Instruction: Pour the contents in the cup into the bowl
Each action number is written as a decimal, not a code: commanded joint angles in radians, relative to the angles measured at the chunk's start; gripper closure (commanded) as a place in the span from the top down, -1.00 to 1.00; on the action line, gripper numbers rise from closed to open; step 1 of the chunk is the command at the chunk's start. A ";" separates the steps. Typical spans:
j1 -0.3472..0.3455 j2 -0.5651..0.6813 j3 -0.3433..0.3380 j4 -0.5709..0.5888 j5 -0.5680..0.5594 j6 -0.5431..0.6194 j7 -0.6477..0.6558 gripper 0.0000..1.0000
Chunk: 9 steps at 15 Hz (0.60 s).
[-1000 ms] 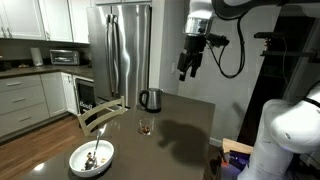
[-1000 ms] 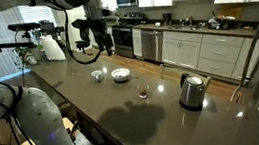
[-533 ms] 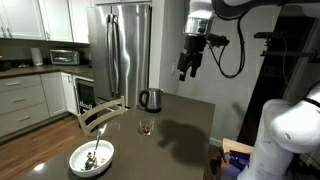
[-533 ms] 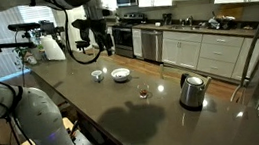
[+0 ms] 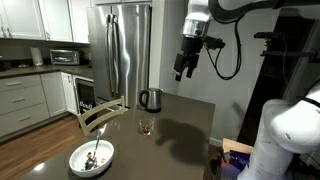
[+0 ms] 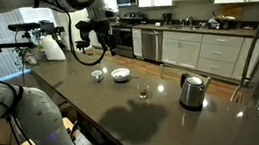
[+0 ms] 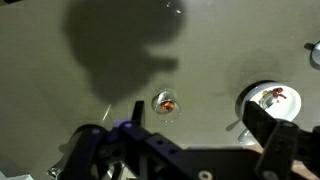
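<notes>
On the counter (image 5: 185, 115) I count one glass cup (image 5: 146, 127), one steel kettle (image 5: 150, 99), one wide white bowl (image 5: 106, 152) with one spoon (image 5: 92, 156) in it, and one smaller white dish (image 6: 98, 75). One wooden chair (image 5: 100, 114) and one fridge (image 5: 125, 50) stand nearby. The bits (image 7: 167, 100) in the cup are too small to count.

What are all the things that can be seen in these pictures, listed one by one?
cup: one, clear glass, upright, middle of the table.
contents: a few bits, brown, inside the cup.
bowl: one, white, near a table edge, apart from the cup.
spoon: one, metal, in the bowl.
kettle: one, shiny steel, on the table, apart from the cup.
table: one, dark.
fridge: one, steel, background.
microwave: one, above the stove.
arm: one, white.
hand: one, black, open, empty, high above the table.
</notes>
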 commanded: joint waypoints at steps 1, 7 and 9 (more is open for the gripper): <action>0.015 0.041 -0.016 -0.031 0.020 0.124 -0.061 1.00; 0.055 0.130 -0.025 -0.093 0.071 0.319 -0.121 1.00; 0.066 0.160 -0.023 -0.114 0.079 0.372 -0.139 1.00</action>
